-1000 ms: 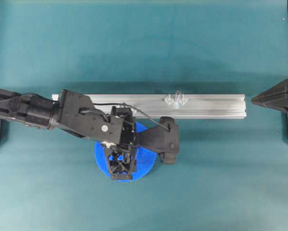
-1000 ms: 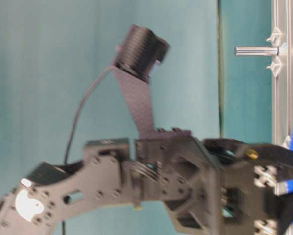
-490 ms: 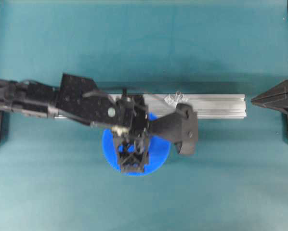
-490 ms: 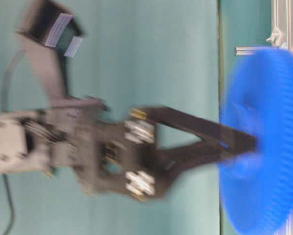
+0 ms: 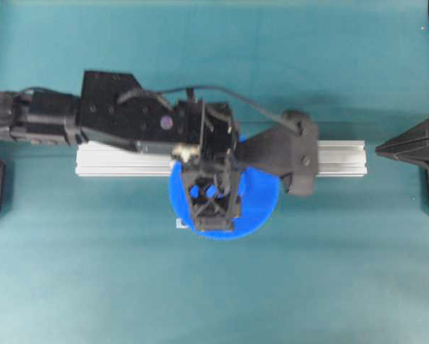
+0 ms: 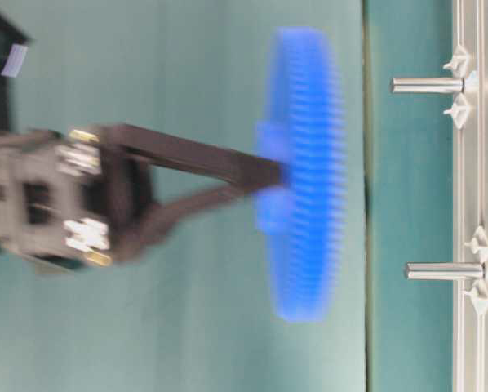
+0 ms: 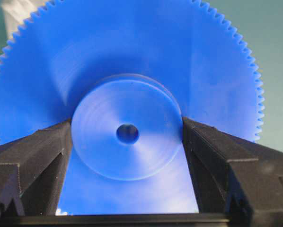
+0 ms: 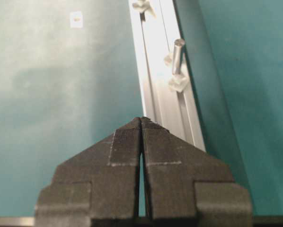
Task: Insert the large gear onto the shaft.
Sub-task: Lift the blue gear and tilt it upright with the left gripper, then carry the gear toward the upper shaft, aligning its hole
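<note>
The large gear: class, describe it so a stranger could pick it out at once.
A silvery rail lies across the teal table, and the left gripper hangs over its middle. Pinched by its raised hub between the black fingers is the large gear. It is the only bright-blue thing, a flat toothed disc, unlike the thin silvery pins on the rail.

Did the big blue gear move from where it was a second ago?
Yes. In the overhead view the large gear, gripped at its hub by the left gripper, has shifted rightward along the aluminium rail; it now overlaps the rail.
</note>
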`<move>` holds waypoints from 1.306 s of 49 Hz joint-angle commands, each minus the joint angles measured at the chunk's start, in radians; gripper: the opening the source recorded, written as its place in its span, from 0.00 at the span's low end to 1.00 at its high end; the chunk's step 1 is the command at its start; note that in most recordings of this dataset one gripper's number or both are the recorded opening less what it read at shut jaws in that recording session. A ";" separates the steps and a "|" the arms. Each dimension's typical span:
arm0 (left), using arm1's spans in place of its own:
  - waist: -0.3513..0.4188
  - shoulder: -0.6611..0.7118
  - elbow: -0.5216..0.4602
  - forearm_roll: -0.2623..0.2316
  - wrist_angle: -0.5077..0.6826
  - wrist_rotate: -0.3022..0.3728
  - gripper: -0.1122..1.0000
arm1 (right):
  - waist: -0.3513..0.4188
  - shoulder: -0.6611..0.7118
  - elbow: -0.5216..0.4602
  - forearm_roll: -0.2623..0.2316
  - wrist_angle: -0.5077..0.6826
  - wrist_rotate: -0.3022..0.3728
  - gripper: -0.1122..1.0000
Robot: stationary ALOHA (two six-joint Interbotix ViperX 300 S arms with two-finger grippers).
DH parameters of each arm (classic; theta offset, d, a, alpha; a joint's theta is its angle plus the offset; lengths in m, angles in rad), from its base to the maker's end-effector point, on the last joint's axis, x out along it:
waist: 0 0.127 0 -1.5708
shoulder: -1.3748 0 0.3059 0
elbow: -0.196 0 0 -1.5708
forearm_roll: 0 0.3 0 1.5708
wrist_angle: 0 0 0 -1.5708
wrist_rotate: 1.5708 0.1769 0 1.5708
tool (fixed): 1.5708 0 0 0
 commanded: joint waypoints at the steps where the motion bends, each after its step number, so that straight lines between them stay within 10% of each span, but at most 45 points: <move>1: 0.006 -0.037 -0.094 0.003 0.037 0.008 0.79 | -0.003 0.006 -0.009 0.002 -0.003 0.008 0.11; 33: 0.072 0.141 -0.364 0.003 0.138 0.163 0.79 | -0.003 0.006 -0.009 0.002 -0.002 0.008 0.11; 64: 0.146 0.213 -0.258 0.002 0.011 0.238 0.79 | -0.003 0.003 -0.012 0.002 -0.002 0.008 0.11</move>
